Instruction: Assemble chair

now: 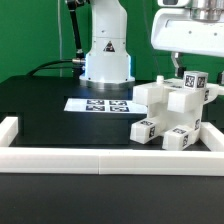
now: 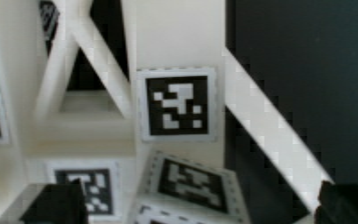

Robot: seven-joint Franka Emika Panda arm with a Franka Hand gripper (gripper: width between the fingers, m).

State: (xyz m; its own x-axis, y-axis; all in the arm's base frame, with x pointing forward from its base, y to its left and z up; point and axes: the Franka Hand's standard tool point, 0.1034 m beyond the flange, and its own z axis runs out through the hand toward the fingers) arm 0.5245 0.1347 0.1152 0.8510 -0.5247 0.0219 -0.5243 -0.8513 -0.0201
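Note:
The chair parts [image 1: 168, 112] are chunky white blocks with black-and-white tags, clustered at the exterior view's right, close to the white rail. My gripper [image 1: 188, 66] hangs just above the tallest tagged piece [image 1: 193, 81] of the cluster. In the wrist view the gripper [image 2: 199, 206] is open, with one dark fingertip [image 2: 55, 204] at one side and the other at the far side. Between them lies a tilted tagged white piece [image 2: 194, 186], and a gap shows beside it. Behind it stands an upright tagged bar [image 2: 178, 100], with slanted white bars to either side.
The marker board [image 1: 100, 104] lies flat on the black table in front of the robot base [image 1: 106, 55]. A low white border rail [image 1: 100, 158] runs along the front and up both sides. The chair parts sit against the rail's right corner.

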